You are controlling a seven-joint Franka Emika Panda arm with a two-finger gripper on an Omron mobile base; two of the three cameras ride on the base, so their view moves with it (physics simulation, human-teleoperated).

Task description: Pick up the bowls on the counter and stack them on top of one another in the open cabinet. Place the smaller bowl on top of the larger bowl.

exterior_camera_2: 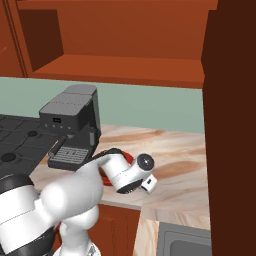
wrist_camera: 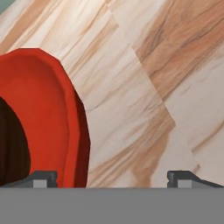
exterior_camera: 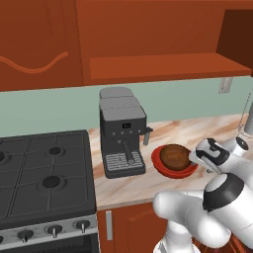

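The red bowl (exterior_camera: 165, 169) rests on the marbled counter (exterior_camera: 173, 131) with the brown bowl (exterior_camera: 174, 155) sitting inside it. In the hand view the red bowl (wrist_camera: 43, 113) takes up the left side, and a sliver of the brown bowl (wrist_camera: 11, 144) shows at the far left edge. My gripper (wrist_camera: 113, 179) is open and hangs low over the red bowl's right rim. One fingertip is above the bowl's inside, the other above bare counter (wrist_camera: 144, 87). The arm covers most of the red bowl (exterior_camera_2: 129, 158) in the right base view. The open cabinet (exterior_camera: 163, 66) is above, its shelf bare.
A grey coffee machine (exterior_camera: 121, 133) stands just left of the bowls, with the black gas stove (exterior_camera: 44, 173) beyond it. A tall wooden cabinet side (exterior_camera_2: 230, 125) closes the right. A sink corner (exterior_camera_2: 190, 242) lies at the lower right. The carved door (exterior_camera: 34, 44) hangs upper left.
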